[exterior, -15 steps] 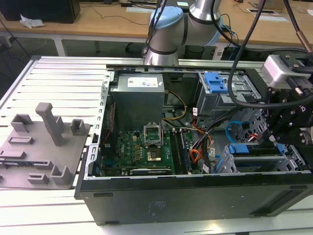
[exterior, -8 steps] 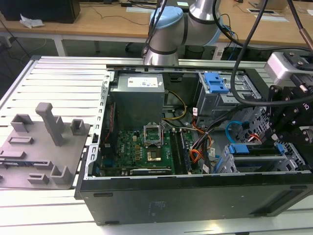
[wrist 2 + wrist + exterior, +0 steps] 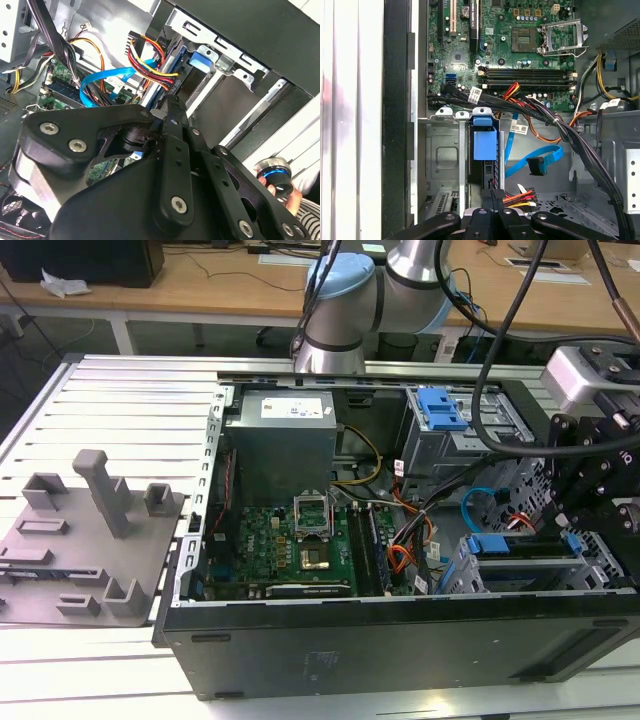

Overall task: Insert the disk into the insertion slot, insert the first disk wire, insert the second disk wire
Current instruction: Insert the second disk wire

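Note:
The disk (image 3: 485, 145), in its bright blue carrier, stands on edge inside the insertion slot (image 3: 442, 150), a low silver cage; in the exterior view the disk (image 3: 520, 548) sits at the case's right end. My gripper (image 3: 492, 194) is shut on the black plug of the first disk wire (image 3: 520, 197), a red, yellow and black bundle, right at the disk's rear edge. The second wrist view shows the gripper (image 3: 171, 102) tip against that bundle (image 3: 155, 62). The second disk wire (image 3: 540, 160), a light-blue flat cable, loops beside the disk with its black plug hanging free.
A taller grey cage with a blue latch (image 3: 440, 410) stands behind the slot. Thick black cables (image 3: 580, 145) and orange wires cross near the motherboard (image 3: 520, 55). A grey fixture plate (image 3: 90, 540) lies at the exterior view's left. A hand (image 3: 282, 187) holds a small black knob.

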Motion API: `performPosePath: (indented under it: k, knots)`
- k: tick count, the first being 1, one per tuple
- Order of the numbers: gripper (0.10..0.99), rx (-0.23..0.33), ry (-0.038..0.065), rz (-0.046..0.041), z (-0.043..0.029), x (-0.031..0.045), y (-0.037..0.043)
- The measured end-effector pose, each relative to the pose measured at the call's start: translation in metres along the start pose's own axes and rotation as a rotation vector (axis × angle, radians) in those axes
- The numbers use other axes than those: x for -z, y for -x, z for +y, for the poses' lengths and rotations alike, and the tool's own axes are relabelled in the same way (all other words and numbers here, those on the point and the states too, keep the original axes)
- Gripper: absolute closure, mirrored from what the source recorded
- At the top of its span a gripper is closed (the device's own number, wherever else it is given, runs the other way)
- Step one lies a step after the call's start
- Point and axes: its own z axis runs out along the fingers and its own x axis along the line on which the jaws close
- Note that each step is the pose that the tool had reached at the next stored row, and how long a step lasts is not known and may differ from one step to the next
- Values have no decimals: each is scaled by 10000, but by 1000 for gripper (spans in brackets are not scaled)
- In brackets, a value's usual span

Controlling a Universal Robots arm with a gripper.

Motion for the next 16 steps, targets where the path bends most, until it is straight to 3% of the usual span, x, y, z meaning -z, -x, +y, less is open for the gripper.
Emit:
performPosePath:
  k: [5, 8, 11, 14, 16]
  knots:
    - [973, 0, 0, -1, 0, 0, 0]
    - [784, 0, 0, -1, 0, 0, 0]
    - [784, -2, -1, 11, 1, 0, 15]
    - [784, -5, -1, 100, 1, 2, 49]
    - [784, -6, -1, 111, 3, 44, 52]
